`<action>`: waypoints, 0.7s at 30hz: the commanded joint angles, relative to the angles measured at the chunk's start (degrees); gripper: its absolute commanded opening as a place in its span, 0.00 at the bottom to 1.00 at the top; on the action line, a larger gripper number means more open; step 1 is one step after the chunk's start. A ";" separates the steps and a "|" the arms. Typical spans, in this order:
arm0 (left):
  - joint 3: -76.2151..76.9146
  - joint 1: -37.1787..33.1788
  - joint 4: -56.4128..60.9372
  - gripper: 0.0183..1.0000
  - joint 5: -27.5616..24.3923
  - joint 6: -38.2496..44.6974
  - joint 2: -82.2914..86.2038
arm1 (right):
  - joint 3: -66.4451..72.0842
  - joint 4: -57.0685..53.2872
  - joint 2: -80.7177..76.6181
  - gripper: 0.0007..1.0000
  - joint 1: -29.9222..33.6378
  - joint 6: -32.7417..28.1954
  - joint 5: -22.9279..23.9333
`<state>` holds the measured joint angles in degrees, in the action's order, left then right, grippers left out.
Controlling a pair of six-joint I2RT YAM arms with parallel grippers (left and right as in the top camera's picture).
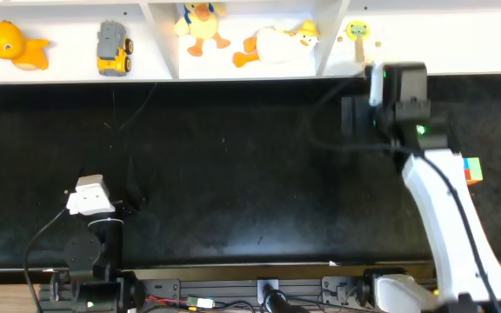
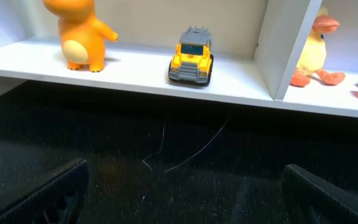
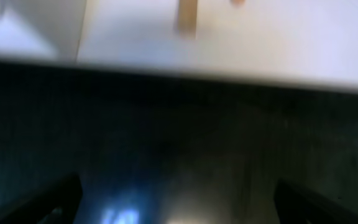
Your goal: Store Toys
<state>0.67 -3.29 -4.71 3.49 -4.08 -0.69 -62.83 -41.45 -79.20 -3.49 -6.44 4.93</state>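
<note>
Top camera looks down; both wrist cameras, low over the mat (image 1: 233, 174), face the shared shelf (image 1: 72, 65).

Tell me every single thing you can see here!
shelf: one, white, along the table's far edge
animal toy: one, orange, left compartment
toy truck: one, yellow and grey, left compartment, beside the animal toy
yellow duck plush: one, yellow with orange feet, middle compartment
white duck plush: one, white with orange feet, lying in the middle compartment
toy on a stick: one, yellowish, right compartment
colour cube: one, many colours, on the mat by the right arm
mat: one, black, covering the table
left gripper: one, black fingers, open, over the mat
right gripper: one, black fingers, open, near the right compartment
</note>
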 commanded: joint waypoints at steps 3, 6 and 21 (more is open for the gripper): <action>-0.20 0.42 0.07 1.00 0.28 1.07 0.52 | 7.93 -5.46 13.42 1.00 1.33 0.02 1.05; -0.20 0.42 0.07 1.00 0.28 1.07 0.52 | 10.60 -5.49 17.62 1.00 1.33 0.02 1.03; -0.20 0.42 0.07 1.00 0.28 1.07 0.52 | 12.96 -5.46 21.03 1.00 1.66 0.02 1.03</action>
<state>0.67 -3.29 -4.71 3.49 -4.08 -0.69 -50.22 -47.16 -58.19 -2.17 -6.44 5.56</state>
